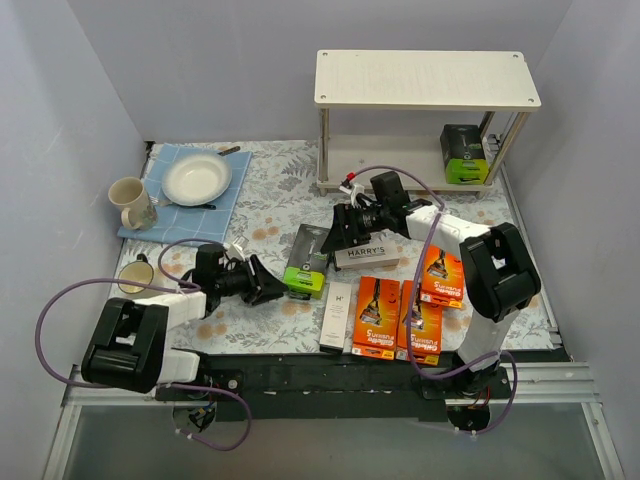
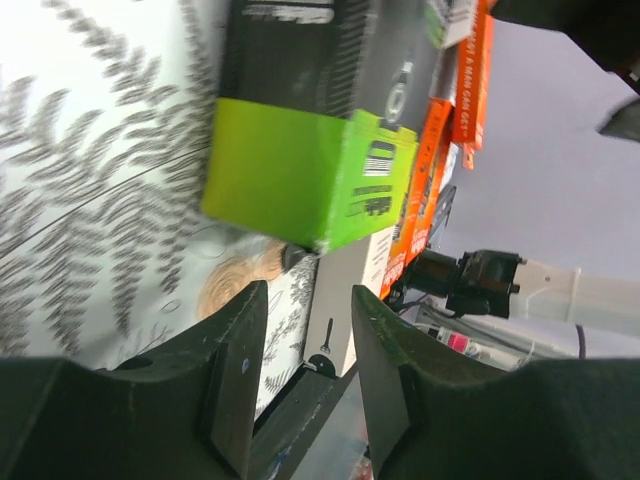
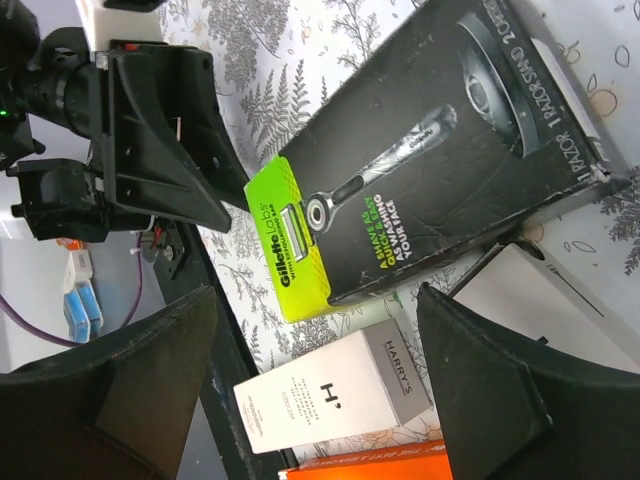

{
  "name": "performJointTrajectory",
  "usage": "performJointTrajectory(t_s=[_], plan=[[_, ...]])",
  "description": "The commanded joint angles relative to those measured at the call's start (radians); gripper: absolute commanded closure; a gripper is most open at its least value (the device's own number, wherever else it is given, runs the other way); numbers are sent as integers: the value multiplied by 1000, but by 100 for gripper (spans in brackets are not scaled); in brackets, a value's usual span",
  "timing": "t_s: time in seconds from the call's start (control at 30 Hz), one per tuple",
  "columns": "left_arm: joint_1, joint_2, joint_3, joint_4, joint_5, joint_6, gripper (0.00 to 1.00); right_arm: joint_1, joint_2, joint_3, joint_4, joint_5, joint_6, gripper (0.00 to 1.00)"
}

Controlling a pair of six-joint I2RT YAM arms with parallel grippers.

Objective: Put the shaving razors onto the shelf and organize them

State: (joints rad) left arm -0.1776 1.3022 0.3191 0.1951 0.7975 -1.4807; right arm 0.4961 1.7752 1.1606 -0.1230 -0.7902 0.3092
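A black razor box with a lime-green end (image 1: pixel 308 262) lies on the table's middle. My left gripper (image 1: pixel 275 285) is open and empty, its tips just short of the green end (image 2: pixel 300 170). My right gripper (image 1: pixel 335 235) is open wide and empty, hovering over the same box (image 3: pixel 430 170). A grey Harry's box (image 1: pixel 365 257) lies beside it and a white Harry's box (image 1: pixel 338 315) lies nearer the front. Three orange boxes (image 1: pixel 376 318) lie at the front right. The pale wooden shelf (image 1: pixel 425 80) stands at the back right, with one black-and-green box (image 1: pixel 463 153) on its lower tier.
A white plate (image 1: pixel 197 178) sits on a blue cloth (image 1: pixel 225 200) at the back left. One mug (image 1: pixel 130 200) stands beside the cloth and another (image 1: pixel 135 277) near my left arm. Grey walls enclose the table on three sides.
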Motion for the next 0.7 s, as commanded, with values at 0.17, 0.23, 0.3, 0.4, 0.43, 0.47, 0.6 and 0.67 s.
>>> performJointTrajectory(t_s=[0.17, 0.23, 0.3, 0.4, 0.43, 0.47, 0.6, 0.67], plan=[[-91, 95, -9, 265, 37, -27, 67, -33, 36, 1, 39, -1, 41, 13], [-95, 117, -2, 262, 34, -26, 69, -37, 30, -2, 34, -1, 41, 13], [-95, 120, 15, 222, 29, -18, 70, -42, 18, -9, 34, -4, 41, 13], [-94, 94, 52, 132, 46, 6, 69, -50, -6, -38, 39, -17, 42, 13], [-94, 57, 66, 94, 51, 22, 66, -51, -14, -44, 42, -21, 41, 13], [-92, 37, 75, 29, 48, 37, 64, -51, -29, -62, 45, -30, 41, 13], [-92, -9, 92, -60, -7, 68, 58, -53, -57, -102, 42, -43, 44, 13], [-91, 24, 101, -77, -21, 74, 57, -56, -62, -114, 46, -50, 51, 13]])
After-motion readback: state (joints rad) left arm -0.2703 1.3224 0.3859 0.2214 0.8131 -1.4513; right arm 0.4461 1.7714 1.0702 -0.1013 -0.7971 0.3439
